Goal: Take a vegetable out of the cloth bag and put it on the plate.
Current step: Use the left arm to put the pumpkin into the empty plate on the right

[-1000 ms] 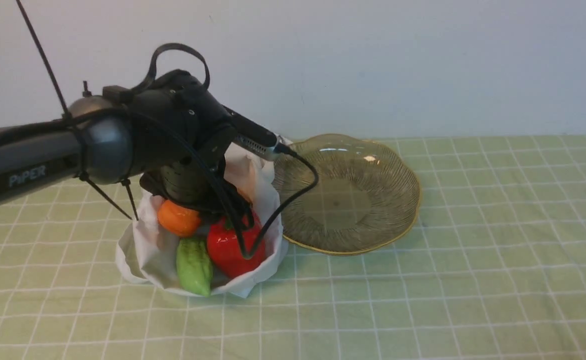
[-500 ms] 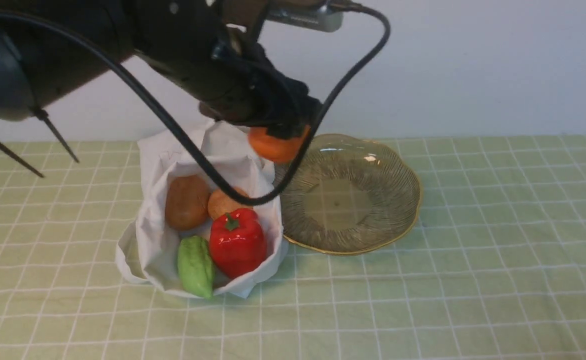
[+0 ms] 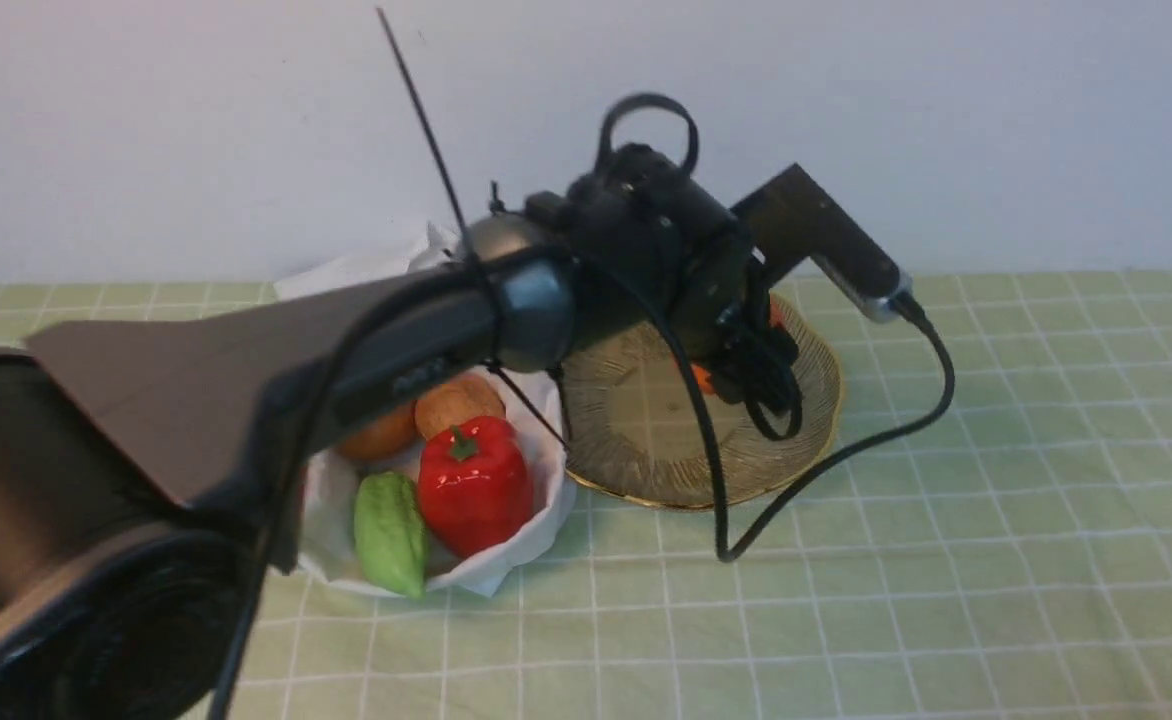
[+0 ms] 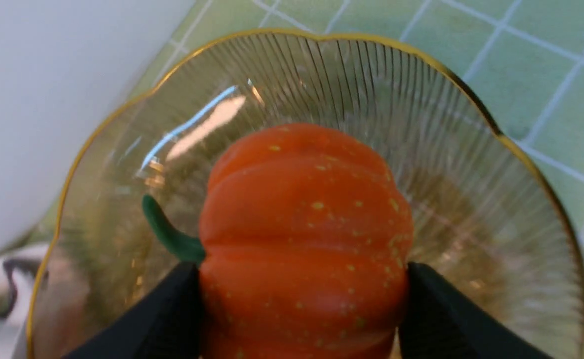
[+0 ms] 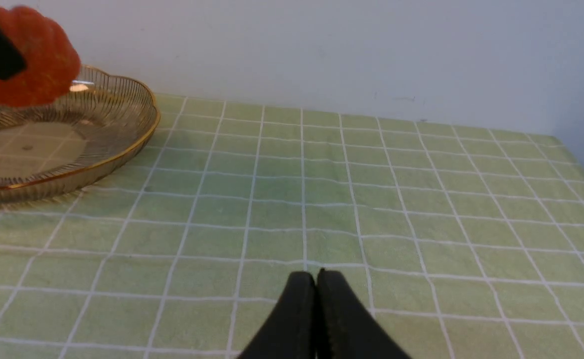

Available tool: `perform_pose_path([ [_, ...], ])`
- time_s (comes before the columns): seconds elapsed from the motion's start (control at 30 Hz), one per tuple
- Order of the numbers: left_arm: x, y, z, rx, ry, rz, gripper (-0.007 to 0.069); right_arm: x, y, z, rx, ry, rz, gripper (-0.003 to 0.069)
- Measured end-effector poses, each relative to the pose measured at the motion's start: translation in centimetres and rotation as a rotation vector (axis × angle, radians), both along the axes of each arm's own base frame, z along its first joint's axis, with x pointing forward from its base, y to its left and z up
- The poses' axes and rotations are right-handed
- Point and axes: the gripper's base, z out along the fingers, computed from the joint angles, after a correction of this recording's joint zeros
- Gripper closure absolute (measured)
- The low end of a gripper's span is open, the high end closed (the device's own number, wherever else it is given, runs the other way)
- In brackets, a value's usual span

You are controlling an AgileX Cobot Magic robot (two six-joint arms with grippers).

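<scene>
Green pumpkin stem [image 4: 170, 234] — wrist view only, hidden in front view

Orange pumpkin [image 4: 302, 224], green stem [image 4: 170, 234] — amber plate [image 3: 646, 420], gold rim, fine ridges — glossy red pepper [image 3: 476, 485], pale-green cloth [image 3: 896, 600] with white grid.

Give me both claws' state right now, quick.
Left claw: closed on the orange pumpkin, held over the plate.
Right claw: closed, fingertips together, holding nothing.

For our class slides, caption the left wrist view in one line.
The tool grips the pumpkin above the gold-rimmed plate.
</scene>
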Motion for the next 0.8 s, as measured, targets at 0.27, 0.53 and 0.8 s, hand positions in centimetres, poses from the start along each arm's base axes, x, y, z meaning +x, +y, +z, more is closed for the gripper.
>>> perform_pose_path([
  [0.27,0.7,-1.9,-4.4,0.058,-0.041,-0.047,0.0177,0.0,0.0,0.0,0.000,0.000,0.000,0.0674],
  [0.53,0.7,-1.8,-4.8,-0.004,0.007,0.066,0.0003,0.0,0.0,0.0,0.000,0.000,0.000,0.0674],
  [0.8,-0.5,0.1,0.9,0.012,0.023,0.173,-0.0056,0.0,0.0,0.0,0.000,0.000,0.000,0.0674],
])
